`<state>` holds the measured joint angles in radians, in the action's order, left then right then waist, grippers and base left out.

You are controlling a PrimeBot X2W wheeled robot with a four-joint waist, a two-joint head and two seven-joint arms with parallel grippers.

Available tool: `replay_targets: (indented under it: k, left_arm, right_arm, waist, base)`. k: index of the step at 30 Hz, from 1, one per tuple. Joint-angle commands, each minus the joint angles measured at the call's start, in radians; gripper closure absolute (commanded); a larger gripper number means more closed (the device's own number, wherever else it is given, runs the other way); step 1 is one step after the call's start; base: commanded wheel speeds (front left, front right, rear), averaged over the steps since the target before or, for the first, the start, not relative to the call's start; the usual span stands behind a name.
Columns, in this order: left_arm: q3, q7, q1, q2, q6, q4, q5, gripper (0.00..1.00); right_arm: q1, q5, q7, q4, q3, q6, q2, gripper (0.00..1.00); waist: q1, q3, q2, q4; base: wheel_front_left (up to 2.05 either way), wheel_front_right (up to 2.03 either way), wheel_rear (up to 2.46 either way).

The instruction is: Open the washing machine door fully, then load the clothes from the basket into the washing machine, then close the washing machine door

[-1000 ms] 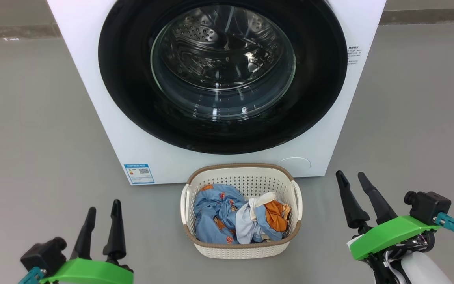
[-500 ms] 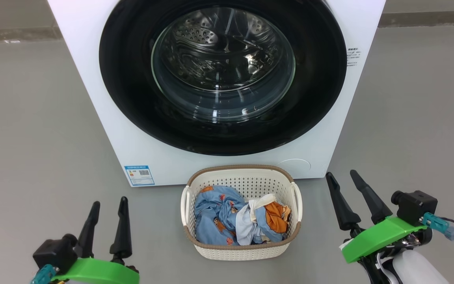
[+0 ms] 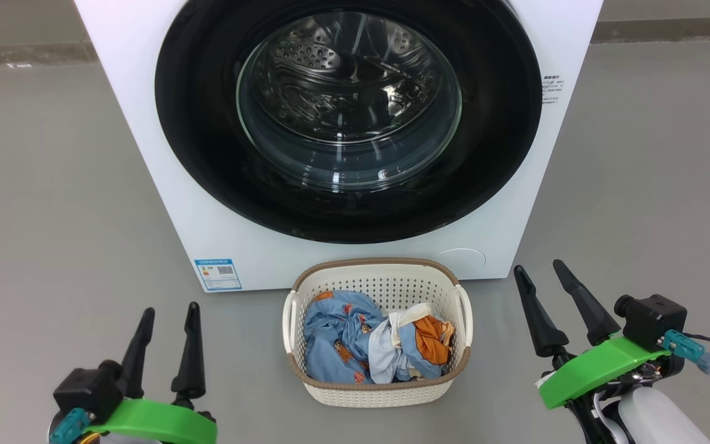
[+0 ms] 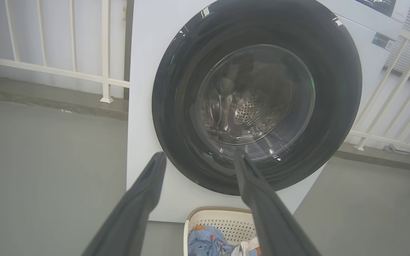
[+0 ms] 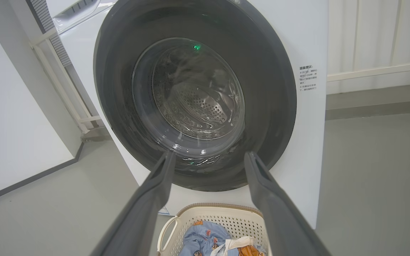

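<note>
- The left claw (image 3: 169, 309) hovers over the near edge of the floor (image 3: 53, 216), its two dark fingers spread and holding nothing.
- The right claw (image 3: 538, 266) hovers opposite, reaching slightly farther, also spread and empty.
- The basket (image 3: 376, 394) stands on the floor between the two claws, apart from both.
- The clothes (image 3: 342, 336) lie crumpled inside it, blue to the left, an orange patch to the right.
- Just beyond the basket rises the washing machine (image 3: 145, 123).
- A blue label sticker (image 3: 217, 272) with a square code sits at its lower left front corner, too small to read.
- The washing machine door (image 3: 207, 154) lies closed against the front.
- Small print (image 3: 553, 88) right of the door is illegible.
</note>
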<state>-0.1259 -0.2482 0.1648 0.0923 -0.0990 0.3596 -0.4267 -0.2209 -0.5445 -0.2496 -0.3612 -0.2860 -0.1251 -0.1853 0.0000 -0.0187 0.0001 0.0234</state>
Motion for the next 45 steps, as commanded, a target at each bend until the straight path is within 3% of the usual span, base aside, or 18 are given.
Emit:
replay_targets:
  k: [1,22,45]
  left_arm:
    - [0.035,-0.014,0.043,0.016,-0.002,-0.021,0.015,0.00]
    - [0.028,-0.014,0.043,0.030,0.018,-0.022,0.078,0.00]
    - [0.015,-0.009,0.052,0.038,0.008,0.007,0.036,0.00]
  right_arm:
    - [-0.041,0.013,-0.012,0.020,-0.012,-0.006,-0.007,0.00]
    - [-0.033,0.028,-0.012,0.015,0.014,-0.006,0.005,0.00]
    - [-0.039,0.042,-0.012,-0.006,0.034,-0.006,0.009,0.00]
  waist:
    - [0.0000,0.001,-0.0001,0.000]
    - [0.0000,0.004,-0.0001,-0.010]
    - [0.0000,0.003,-0.0001,-0.012]
  base:
    - [0.00,0.00,0.00]
    - [0.00,0.00,0.00]
    - [0.19,0.19,-0.38]
